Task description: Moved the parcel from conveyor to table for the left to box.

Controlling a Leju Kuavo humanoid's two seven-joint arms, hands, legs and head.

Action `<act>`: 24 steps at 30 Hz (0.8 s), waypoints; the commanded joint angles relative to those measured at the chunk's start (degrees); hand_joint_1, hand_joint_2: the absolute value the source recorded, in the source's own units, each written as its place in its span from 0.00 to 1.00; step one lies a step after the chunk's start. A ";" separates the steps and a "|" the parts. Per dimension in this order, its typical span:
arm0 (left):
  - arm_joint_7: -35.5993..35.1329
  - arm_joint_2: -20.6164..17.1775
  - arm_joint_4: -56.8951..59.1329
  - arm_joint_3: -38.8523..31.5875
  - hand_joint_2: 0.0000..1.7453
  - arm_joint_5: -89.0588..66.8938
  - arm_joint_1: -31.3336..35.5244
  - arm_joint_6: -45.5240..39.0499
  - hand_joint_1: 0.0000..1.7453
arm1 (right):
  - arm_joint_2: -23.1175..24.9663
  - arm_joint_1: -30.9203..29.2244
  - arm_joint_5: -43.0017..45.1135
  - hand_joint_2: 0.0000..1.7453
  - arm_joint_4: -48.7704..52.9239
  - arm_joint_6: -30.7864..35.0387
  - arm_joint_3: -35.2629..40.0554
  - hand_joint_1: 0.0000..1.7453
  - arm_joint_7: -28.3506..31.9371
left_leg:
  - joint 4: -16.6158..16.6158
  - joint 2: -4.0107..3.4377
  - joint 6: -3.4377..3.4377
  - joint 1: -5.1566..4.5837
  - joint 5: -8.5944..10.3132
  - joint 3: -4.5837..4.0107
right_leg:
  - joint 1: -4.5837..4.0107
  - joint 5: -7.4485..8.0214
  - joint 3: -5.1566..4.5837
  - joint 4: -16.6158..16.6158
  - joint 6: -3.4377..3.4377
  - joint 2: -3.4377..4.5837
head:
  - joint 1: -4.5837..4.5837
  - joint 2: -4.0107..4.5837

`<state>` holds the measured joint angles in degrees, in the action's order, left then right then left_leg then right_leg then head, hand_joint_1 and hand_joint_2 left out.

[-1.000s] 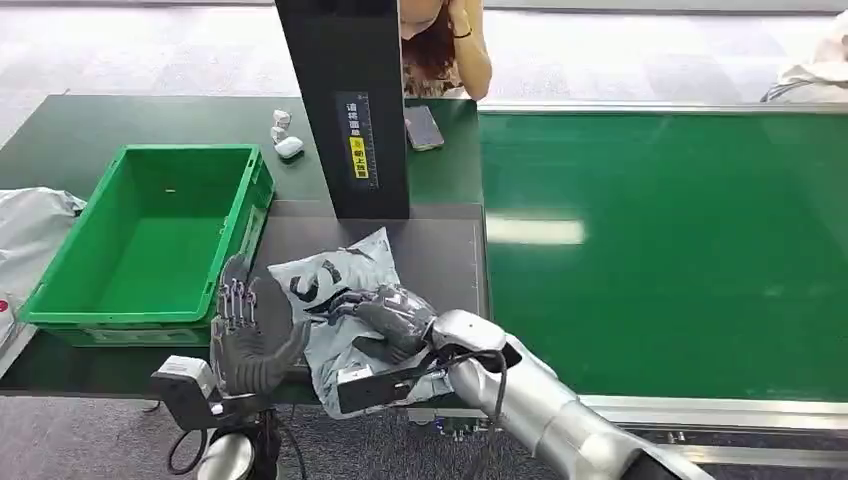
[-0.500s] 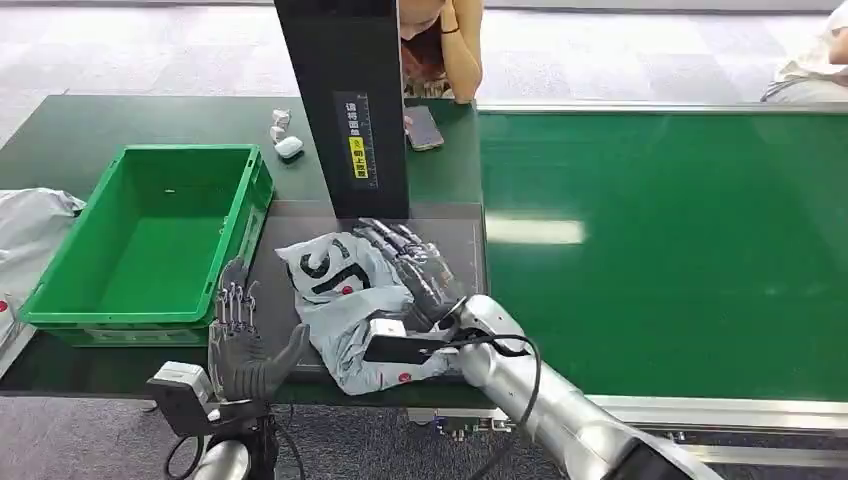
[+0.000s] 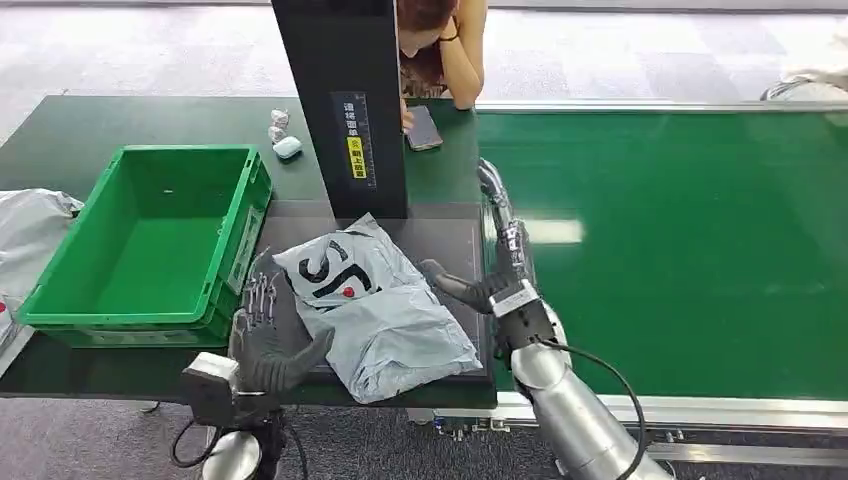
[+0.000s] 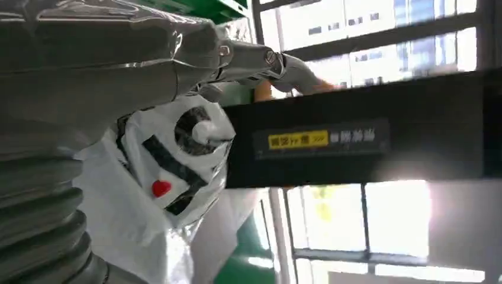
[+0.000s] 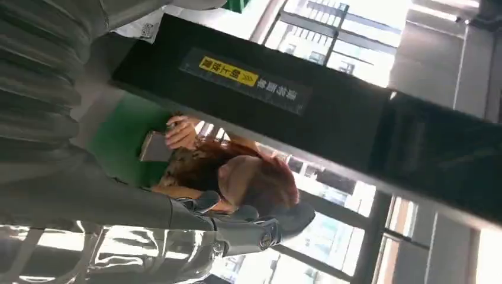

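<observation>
Lying slack on the table [image 3: 445, 235], the soft, slippery-looking parcel [image 3: 375, 305] (probably light) invited a mid-body grasp; left hand [image 3: 266, 335] at eight o'clock and right hand [image 3: 495, 265] at three o'clock were spread, holding nothing

Parcel-sorting station (conveyor [image 3: 660, 250], crate [image 3: 150, 235])

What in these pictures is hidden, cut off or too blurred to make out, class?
- Yellow label on the black post: print too small, head view.
- Parcel: underside hidden against the table.
- Grey bag: cut off by the edge, head view.
- Person: cut off by the top edge and post.
- Left robot hand: palm side faces away.
</observation>
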<state>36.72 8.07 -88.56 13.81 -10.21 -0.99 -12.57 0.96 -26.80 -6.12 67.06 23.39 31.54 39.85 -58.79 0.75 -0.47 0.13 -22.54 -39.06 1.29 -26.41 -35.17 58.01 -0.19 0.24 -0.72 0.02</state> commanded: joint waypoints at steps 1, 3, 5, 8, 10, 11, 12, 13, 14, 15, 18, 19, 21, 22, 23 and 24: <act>-0.63 -3.36 4.53 3.70 1.00 -0.75 2.06 -0.01 0.00 | -2.34 2.01 0.41 1.00 3.18 -0.62 -3.92 0.00 0.15 | 0.07 0.04 0.06 0.01 -0.01 0.15 | -0.02 -0.02 0.17 -0.07 0.05 -0.09 | 0.00 0.00; -0.63 -3.36 4.53 3.70 1.00 -0.75 2.06 -0.01 0.00 | -2.34 2.01 0.41 1.00 3.18 -0.62 -3.92 0.00 0.15 | 0.05 0.03 0.05 0.01 0.00 0.08 | -0.02 -0.01 0.09 -0.04 0.04 -0.08 | 0.00 0.00; -1.50 -3.44 5.15 3.98 1.00 -2.28 2.60 0.06 0.00 | -2.66 2.85 0.25 1.00 3.56 -0.72 -4.81 0.00 0.15 | 0.07 0.04 0.06 0.00 0.00 0.14 | -0.01 -0.02 0.14 -0.05 0.05 -0.10 | 0.00 0.00; -2.89 -2.33 7.61 5.36 1.00 -11.33 4.79 -1.09 0.00 | -2.34 8.99 -1.18 1.00 6.02 -4.18 -11.48 0.00 0.15 | 0.10 0.17 0.06 0.02 0.03 0.16 | -0.03 -0.03 0.20 -0.10 0.05 -0.23 | -0.02 0.00; -5.52 -2.91 9.75 8.58 1.00 -18.25 7.45 -0.74 0.00 | -2.75 12.11 -1.32 1.00 7.30 -5.35 -13.81 0.00 0.15 | 0.12 0.37 0.07 0.07 0.04 0.22 | -0.08 -0.08 0.29 -0.17 0.07 -0.44 | 0.00 0.00; -10.14 -3.16 12.29 11.58 1.00 -26.60 10.40 -1.70 0.00 | -3.14 14.46 -0.88 1.00 9.15 -6.97 -15.31 0.00 0.15 | 0.10 0.32 0.05 0.03 0.05 0.14 | -0.03 -0.07 0.15 -0.13 0.04 -0.37 | -0.02 0.00; -14.08 -2.84 13.85 13.36 1.00 -30.91 12.26 0.23 0.00 | -3.18 15.92 -2.42 1.00 9.78 -6.83 -16.44 0.00 0.15 | 0.17 0.62 0.07 0.06 0.09 0.24 | -0.07 -0.12 0.37 -0.23 0.06 -0.69 | 0.00 0.00; -16.50 -2.72 15.64 14.84 1.00 -34.14 13.90 1.98 0.00 | -3.30 16.81 -2.62 1.00 10.43 -7.35 -17.02 0.00 0.15 | 0.13 0.69 0.05 0.05 0.09 0.15 | -0.05 -0.14 0.29 -0.18 0.05 -0.72 | 0.00 0.00; -20.03 -2.63 18.09 16.80 1.00 -37.70 15.85 4.26 0.00 | -3.36 17.52 -3.97 1.00 10.41 -7.20 -17.72 0.00 0.15 | 0.10 0.54 0.04 0.02 0.07 0.11 | -0.01 -0.12 0.19 -0.14 0.04 -0.56 | -0.02 0.00; -21.68 -2.72 19.21 17.73 1.00 -39.85 16.73 4.90 0.00 | -3.28 17.74 -4.19 1.00 10.37 -7.37 -18.05 0.00 0.15 | 0.15 0.69 0.05 0.03 0.09 0.21 | -0.03 -0.14 0.34 -0.21 0.06 -0.74 | -0.02 0.00; -26.09 -0.72 27.91 18.74 1.00 -44.26 21.93 8.73 0.00 | -0.57 17.48 -7.57 1.00 10.59 -8.92 -21.22 0.00 -0.54 | 0.16 0.55 0.05 -0.02 0.08 0.22 | 0.00 -0.10 0.41 -0.19 0.04 -0.61 | 0.00 0.00; -26.83 -0.02 30.79 18.93 1.00 -44.93 23.40 9.85 0.00 | 0.16 17.25 -8.39 1.00 10.77 -8.97 -21.63 0.00 -1.09 | 0.11 0.46 0.05 -0.03 0.06 0.14 | 0.02 -0.05 0.30 -0.13 0.00 -0.50 | 0.00 0.00; -28.74 1.22 38.13 20.42 1.00 -48.23 27.28 10.57 0.00 | 1.37 17.20 -9.91 1.00 11.58 -9.11 -22.60 0.00 -2.01 | 0.10 0.35 0.07 -0.02 0.06 0.16 | 0.00 0.01 0.26 -0.11 0.05 -0.40 | -0.02 0.00; -29.75 1.91 41.95 21.39 1.00 -50.08 29.54 10.50 0.00 | 1.51 17.36 -10.69 1.00 12.27 -8.89 -23.03 0.00 -2.53 | 0.08 0.36 0.06 -0.02 0.06 0.12 | 0.00 0.03 0.22 -0.09 0.02 -0.39 | 0.00 0.00; -30.24 2.66 45.55 21.88 1.00 -51.13 31.44 10.42 0.00 | 1.66 17.56 -10.90 1.00 12.81 -9.00 -23.60 0.00 -2.76 | 0.07 0.35 0.02 -0.03 0.08 0.10 | 0.02 0.03 0.20 -0.08 0.00 -0.37 | 0.00 0.00; -30.53 2.88 47.04 22.39 1.00 -51.92 32.31 10.38 0.00 | 1.69 17.64 -11.08 1.00 12.98 -9.16 -23.87 0.00 -2.89 | 0.12 0.40 0.06 -0.02 0.12 0.17 | -0.01 0.05 0.29 -0.13 0.03 -0.45 | 0.00 0.00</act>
<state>9.43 8.28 -69.48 27.97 -56.66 16.48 -2.93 -0.24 -10.49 -15.12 78.33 14.56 13.95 38.45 -58.81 0.86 -0.51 0.10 -22.51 -39.07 1.32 -26.35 -35.16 57.97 -0.26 0.16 -0.72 0.02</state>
